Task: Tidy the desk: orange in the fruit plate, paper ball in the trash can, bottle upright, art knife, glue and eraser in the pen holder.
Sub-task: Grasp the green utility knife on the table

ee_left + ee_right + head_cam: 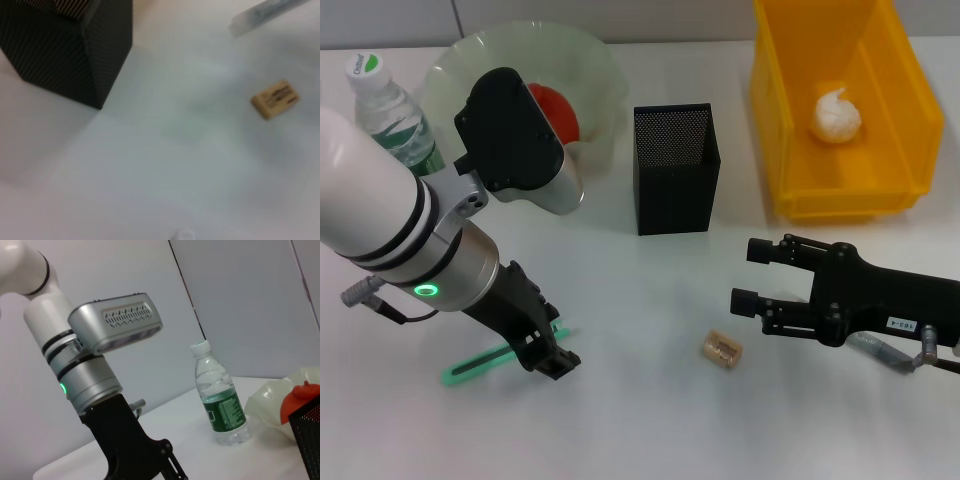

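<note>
My left gripper [548, 352] is down at the table's front left, right at a green art knife [480, 364] that lies flat there. My right gripper [752, 276] is open and empty, low over the table at the right, pointing left. A tan eraser [721, 349] lies just in front of it and also shows in the left wrist view [275, 99]. A grey glue stick [880, 350] lies partly under my right arm. The orange [558, 112] sits in the pale green fruit plate [605, 70]. The paper ball [835, 116] lies in the yellow bin [790, 150]. The bottle [390, 112] stands upright.
The black mesh pen holder [676, 170] stands mid-table between plate and bin; it also shows in the left wrist view [65, 50]. The right wrist view shows my left arm [95, 385], the bottle [220, 402] and the orange [299, 401].
</note>
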Robot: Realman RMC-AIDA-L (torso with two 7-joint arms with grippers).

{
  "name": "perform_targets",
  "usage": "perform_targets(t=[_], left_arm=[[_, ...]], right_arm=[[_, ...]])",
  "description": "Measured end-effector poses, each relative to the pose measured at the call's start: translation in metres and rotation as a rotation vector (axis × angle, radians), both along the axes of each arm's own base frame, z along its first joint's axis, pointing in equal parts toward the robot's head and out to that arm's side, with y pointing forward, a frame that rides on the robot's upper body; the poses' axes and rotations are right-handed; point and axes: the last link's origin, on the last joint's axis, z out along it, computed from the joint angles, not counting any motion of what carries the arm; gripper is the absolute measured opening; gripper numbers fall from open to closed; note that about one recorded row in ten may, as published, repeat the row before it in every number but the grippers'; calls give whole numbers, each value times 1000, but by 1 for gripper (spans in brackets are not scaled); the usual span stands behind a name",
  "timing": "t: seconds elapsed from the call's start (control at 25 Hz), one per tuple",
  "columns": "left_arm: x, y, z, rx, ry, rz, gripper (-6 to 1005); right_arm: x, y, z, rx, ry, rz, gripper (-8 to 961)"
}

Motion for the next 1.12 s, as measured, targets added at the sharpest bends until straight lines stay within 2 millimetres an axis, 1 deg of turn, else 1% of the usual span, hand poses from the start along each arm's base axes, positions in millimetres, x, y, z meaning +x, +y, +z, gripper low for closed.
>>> perform_targets(t=[0.48, 1.12], left_arm=[[-13, 7, -3, 28, 51, 6, 586], [-15, 8, -7, 34, 52, -20, 583]], right_arm=[[1, 0, -2, -2, -1, -10, 790], [0, 1, -4, -10, 4, -13, 790]])
